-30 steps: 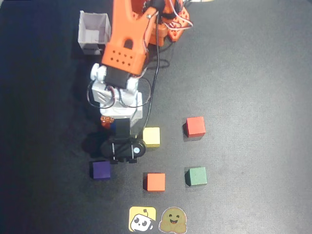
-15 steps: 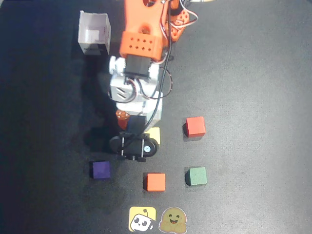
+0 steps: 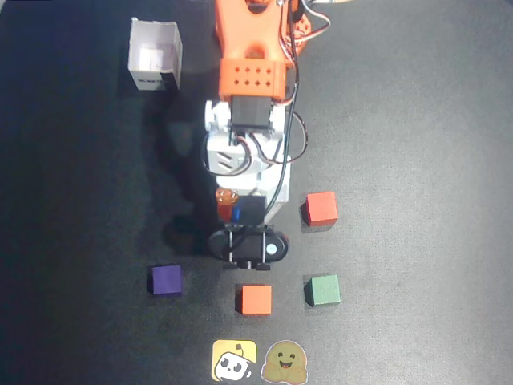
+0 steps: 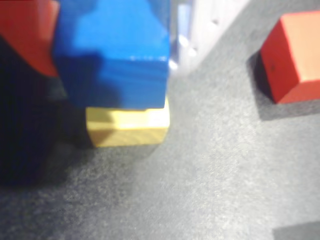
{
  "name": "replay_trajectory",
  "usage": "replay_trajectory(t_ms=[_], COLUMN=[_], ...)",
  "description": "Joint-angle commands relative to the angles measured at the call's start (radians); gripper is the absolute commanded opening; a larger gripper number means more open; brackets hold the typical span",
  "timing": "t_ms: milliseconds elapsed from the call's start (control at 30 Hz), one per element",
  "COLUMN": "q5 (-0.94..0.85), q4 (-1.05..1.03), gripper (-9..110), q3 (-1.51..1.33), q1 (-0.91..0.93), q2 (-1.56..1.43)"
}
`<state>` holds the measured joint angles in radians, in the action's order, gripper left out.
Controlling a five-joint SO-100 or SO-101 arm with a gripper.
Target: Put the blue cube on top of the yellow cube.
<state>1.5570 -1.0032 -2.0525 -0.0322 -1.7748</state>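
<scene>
In the wrist view the blue cube [image 4: 117, 55] fills the upper left, clamped between an orange finger [image 4: 27, 35] on its left and a pale finger [image 4: 187, 30] on its right. My gripper [image 4: 112, 50] is shut on it. Directly beneath it sits the yellow cube [image 4: 127, 130], with only its front face and a strip of its top showing. Whether the two cubes touch I cannot tell. In the overhead view the gripper [image 3: 240, 215] hangs left of the red cube [image 3: 321, 208], only a sliver of the blue cube [image 3: 239, 212] shows, and the arm hides the yellow cube.
The red cube [image 4: 295, 55] lies close on the right in the wrist view. Seen from overhead, an orange cube [image 3: 256, 299], a green cube [image 3: 324, 289] and a purple cube [image 3: 166, 280] lie nearer the front. A white box [image 3: 155, 54] stands at the back left. Two stickers [image 3: 234, 360] lie at the front edge.
In the overhead view the arm has swung to the right with the blue cube in its grip, from beside the yellow cube to over it, so the yellow cube is now covered.
</scene>
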Motion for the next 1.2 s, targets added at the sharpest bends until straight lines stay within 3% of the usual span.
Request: replay_trajectory(t_ms=[0, 533, 1167], q5=[-0.052, -0.066, -0.058], q4=[0.029, 0.058, 0.064], gripper=[8, 8, 17], q3=[0.041, 0.041, 0.034], q1=[-0.009, -0.011, -0.017], q2=[0.003, 0.064, 0.043])
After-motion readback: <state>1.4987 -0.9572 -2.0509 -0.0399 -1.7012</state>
